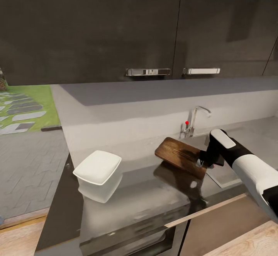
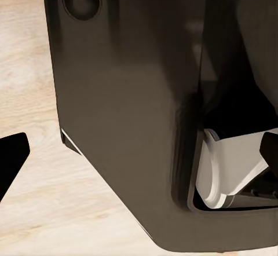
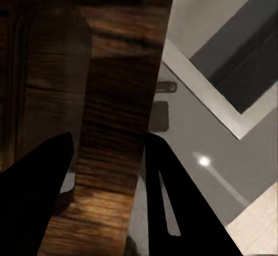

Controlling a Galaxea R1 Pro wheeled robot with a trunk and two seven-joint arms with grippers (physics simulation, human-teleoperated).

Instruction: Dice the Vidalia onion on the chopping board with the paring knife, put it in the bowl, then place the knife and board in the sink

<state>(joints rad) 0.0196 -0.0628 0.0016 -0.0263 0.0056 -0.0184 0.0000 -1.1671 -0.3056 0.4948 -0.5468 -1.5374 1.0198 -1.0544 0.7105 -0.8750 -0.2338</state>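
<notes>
The brown wooden chopping board (image 1: 178,154) hangs tilted just above the countertop (image 1: 146,194), beside the left edge of the sink (image 1: 223,178). My right gripper (image 1: 202,162) is shut on the board's near right end. In the right wrist view the board's grain (image 3: 116,94) runs between the two dark fingers (image 3: 35,192). The white squarish bowl (image 1: 97,167) stands on the countertop at the left. My left gripper (image 2: 139,152) is open, down by the robot's dark body over wood floor. The Vidalia onion and the paring knife are out of view.
A chrome tap (image 1: 196,117) with a red knob rises behind the sink. Dark wall cabinets (image 1: 116,28) with metal handles hang above the grey backsplash. The countertop ends at the left, beyond the bowl, with paved floor past it.
</notes>
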